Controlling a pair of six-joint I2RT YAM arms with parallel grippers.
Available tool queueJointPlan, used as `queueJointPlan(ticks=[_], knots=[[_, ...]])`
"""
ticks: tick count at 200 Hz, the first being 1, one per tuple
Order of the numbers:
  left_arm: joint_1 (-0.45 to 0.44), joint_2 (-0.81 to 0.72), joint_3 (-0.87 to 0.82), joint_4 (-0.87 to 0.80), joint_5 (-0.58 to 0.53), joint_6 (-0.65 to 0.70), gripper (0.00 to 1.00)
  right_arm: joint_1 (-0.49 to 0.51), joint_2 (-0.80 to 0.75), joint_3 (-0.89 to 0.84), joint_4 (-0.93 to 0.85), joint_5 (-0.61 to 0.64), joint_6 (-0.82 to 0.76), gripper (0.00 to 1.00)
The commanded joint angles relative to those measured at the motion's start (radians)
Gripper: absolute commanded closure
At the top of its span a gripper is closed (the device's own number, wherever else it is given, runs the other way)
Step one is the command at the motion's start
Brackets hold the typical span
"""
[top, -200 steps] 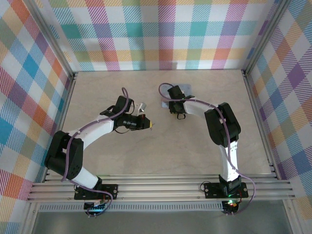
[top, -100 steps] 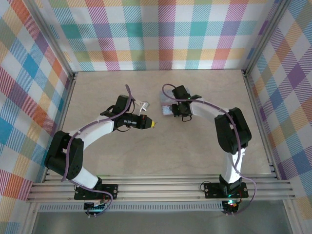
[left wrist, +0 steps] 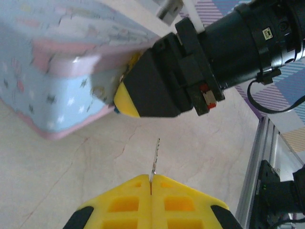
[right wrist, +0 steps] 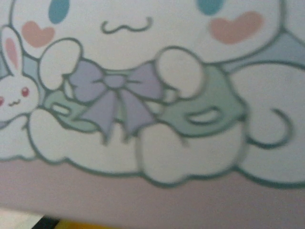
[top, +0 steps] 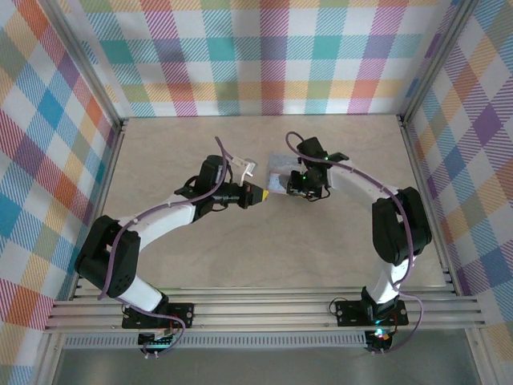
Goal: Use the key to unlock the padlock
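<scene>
In the left wrist view, my left gripper [left wrist: 151, 181] is shut on the key [left wrist: 155, 155], a thin metal sliver that sticks out past the yellow fingertips toward the tin. My right gripper [left wrist: 125, 98] presses its yellow tip against the near corner of the pale-blue cartoon tin [left wrist: 57, 81]. A tiny dark blue bit, the padlock [left wrist: 116, 110], peeks out under that tip and is mostly hidden. From above, the left gripper [top: 261, 194] is a short gap left of the right gripper [top: 292, 188], beside the tin [top: 278, 167]. The tin's lid [right wrist: 152, 95] is close up in the right wrist view.
The tin stands near the middle back of the beige, marble-look table [top: 200, 257]. An aluminium frame rail [left wrist: 259, 162] runs along the table's edge, and plaid walls enclose the space. The right arm's black wrist and cable [left wrist: 248, 43] hang just above the tin's corner.
My left gripper has moved right and slightly back with the key, closing in on the tin. The right arm has swung its elbow right, and its gripper has shifted to the tin's near side.
</scene>
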Motion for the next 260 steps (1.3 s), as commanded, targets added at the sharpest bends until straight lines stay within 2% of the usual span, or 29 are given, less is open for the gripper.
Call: queueJointPlan(ticks=[1, 45, 75, 102, 123, 221, 260], knots=[[-0.023, 0.021, -0.009, 0.104, -0.041, -0.024, 1.0, -0.018, -0.018, 0.093, -0.066, -0.154, 0.088, 1.0], [-0.047, 0.033, -0.067, 0.241, -0.048, -0.033, 1.0, -0.085, 0.02, 0.166, -0.099, -0.351, 0.165, 1.0], [-0.047, 0.078, -0.083, 0.324, -0.056, -0.093, 1.0, -0.097, 0.048, 0.234, -0.156, -0.393, 0.147, 1.0], [-0.046, 0.119, -0.141, 0.538, -0.067, -0.168, 1.0, -0.12, 0.062, 0.247, -0.159, -0.449, 0.152, 1.0], [-0.047, 0.147, -0.158, 0.627, -0.072, -0.188, 1.0, -0.129, 0.066, 0.249, -0.151, -0.49, 0.169, 1.0], [-0.047, 0.254, -0.105, 0.759, -0.043, -0.251, 1.0, -0.149, 0.078, 0.268, -0.185, -0.552, 0.159, 1.0], [-0.047, 0.264, -0.09, 0.759, -0.046, -0.255, 1.0, -0.151, 0.082, 0.266, -0.185, -0.558, 0.15, 1.0]])
